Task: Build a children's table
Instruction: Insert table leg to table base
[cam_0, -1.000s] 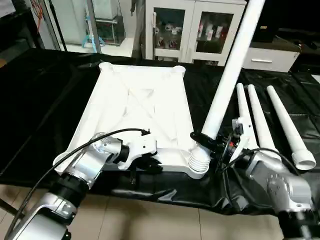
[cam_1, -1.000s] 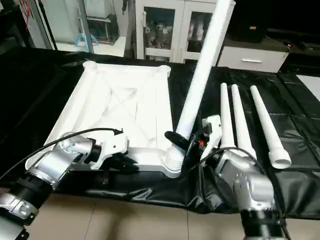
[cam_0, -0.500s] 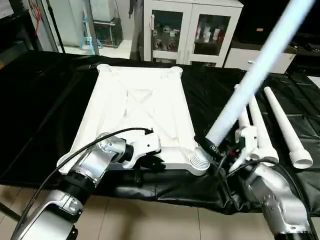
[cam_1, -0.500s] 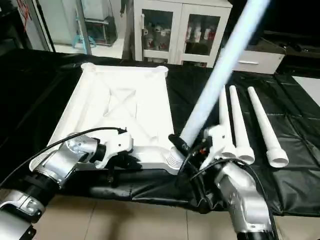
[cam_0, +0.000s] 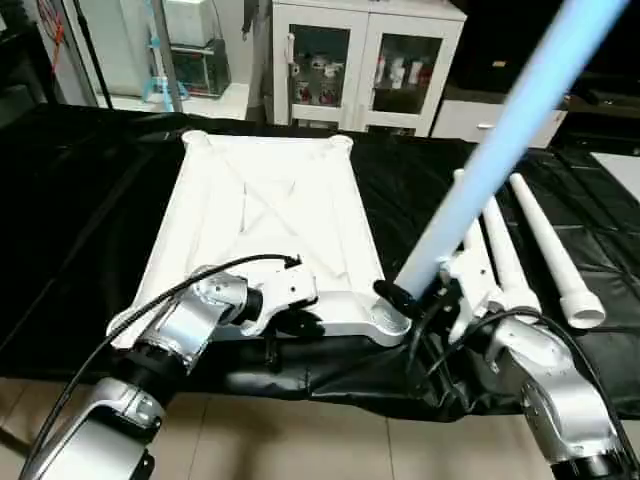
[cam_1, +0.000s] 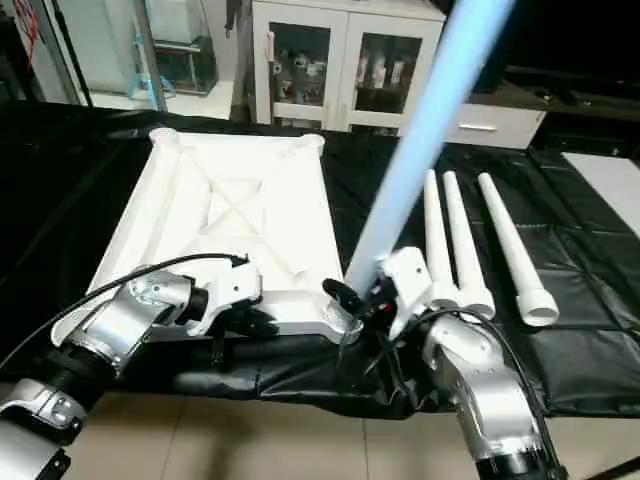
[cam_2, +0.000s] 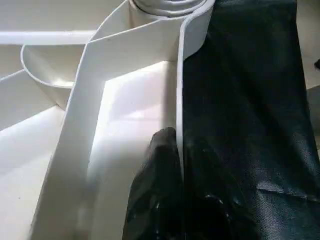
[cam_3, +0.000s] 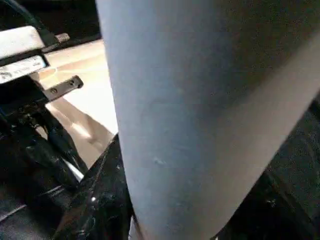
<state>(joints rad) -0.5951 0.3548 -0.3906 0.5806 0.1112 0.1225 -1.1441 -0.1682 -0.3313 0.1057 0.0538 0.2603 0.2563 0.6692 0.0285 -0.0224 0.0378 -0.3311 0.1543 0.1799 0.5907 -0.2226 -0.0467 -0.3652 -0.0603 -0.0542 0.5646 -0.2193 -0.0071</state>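
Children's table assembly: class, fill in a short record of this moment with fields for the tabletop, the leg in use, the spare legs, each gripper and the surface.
tabletop: white tabletop, underside up, flat on the cover
leg in use: leg tilted, lower end at the near right corner socket
spare legs: three legs lying side by side, right of the tabletop
left gripper: left gripper clamped on the tabletop's near rim
right gripper: right gripper holds the leg near its base
surface: black table cover

Black table cover (cam_0: 90, 200), white glass-door cabinet (cam_0: 355, 60) behind
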